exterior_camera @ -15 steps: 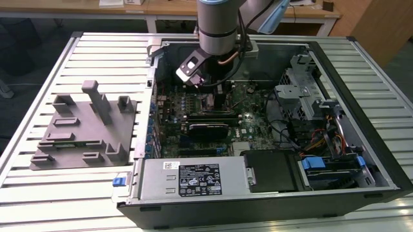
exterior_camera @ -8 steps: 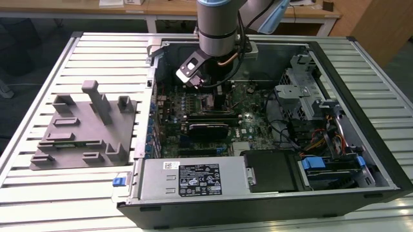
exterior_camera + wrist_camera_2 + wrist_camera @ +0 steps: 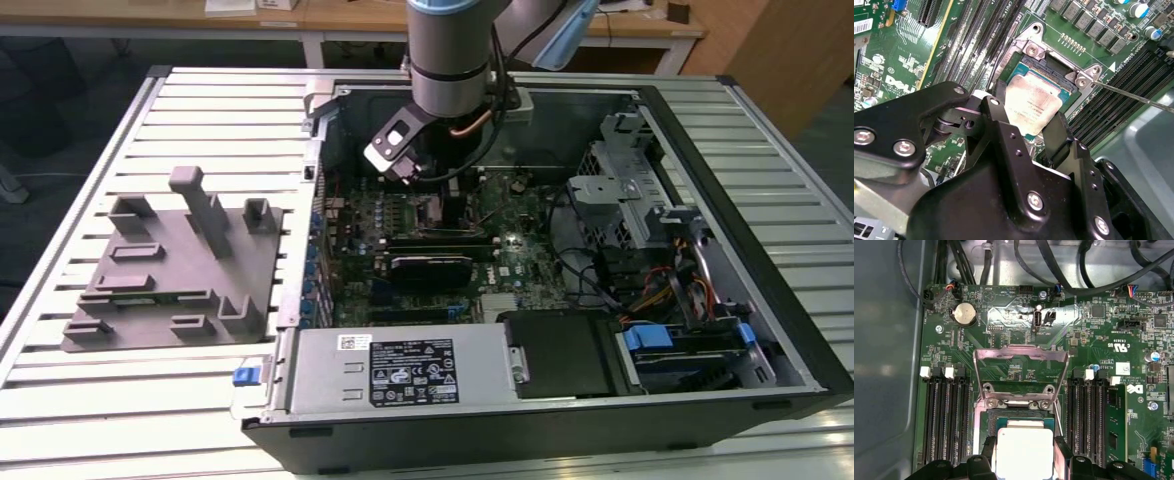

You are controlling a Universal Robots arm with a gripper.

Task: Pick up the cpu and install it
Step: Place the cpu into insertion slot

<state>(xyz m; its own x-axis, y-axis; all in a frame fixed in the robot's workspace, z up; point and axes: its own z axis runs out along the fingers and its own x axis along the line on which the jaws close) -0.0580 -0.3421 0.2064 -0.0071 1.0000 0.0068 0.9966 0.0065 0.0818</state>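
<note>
One arm [image 3: 447, 60] reaches into one open computer case [image 3: 534, 435]; one grey moulded tray [image 3: 174, 270] lies on the slatted table [image 3: 120, 400], to the exterior view's left of the case. In the second wrist view the gripper [image 3: 1029, 107] pinches one cpu [image 3: 1035, 102] by opposite edges between its two fingers [image 3: 1056, 135], over the one open socket [image 3: 1051, 70]. In the first wrist view the socket's one metal frame [image 3: 1021, 372] stands raised; seated or not, cannot tell.

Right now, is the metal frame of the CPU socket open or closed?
Open: in the first wrist view the metal frame is swung back off the socket, with the cpu over the uncovered opening.
</note>
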